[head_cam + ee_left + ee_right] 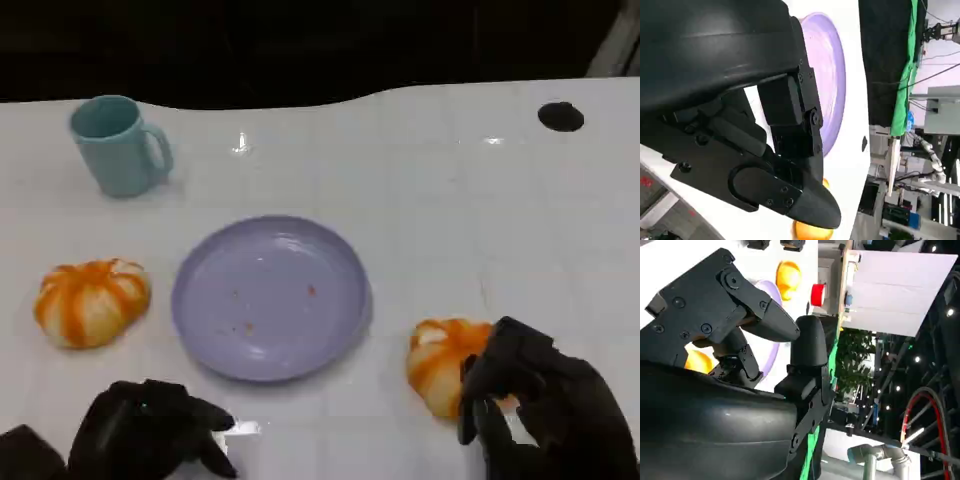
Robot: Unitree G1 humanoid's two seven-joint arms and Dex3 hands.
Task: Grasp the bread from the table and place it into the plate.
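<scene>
Right hand [530, 400] is right by the orange-and-white round bread roll [440, 362] at the lavender round plate's [270, 297] 4 o'clock; firm grasp unclear. Left hand [150, 430] rests curled and empty at 7 o'clock.

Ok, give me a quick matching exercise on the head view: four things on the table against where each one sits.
Things:
1. mug
2. plate
3. left bread
4. right bread

Places:
A. centre of the table
B. at the right hand, by its fingers
C. far left corner area
D. left of the plate, apart from it

Pairs: 1-C, 2-A, 3-D, 4-B
</scene>
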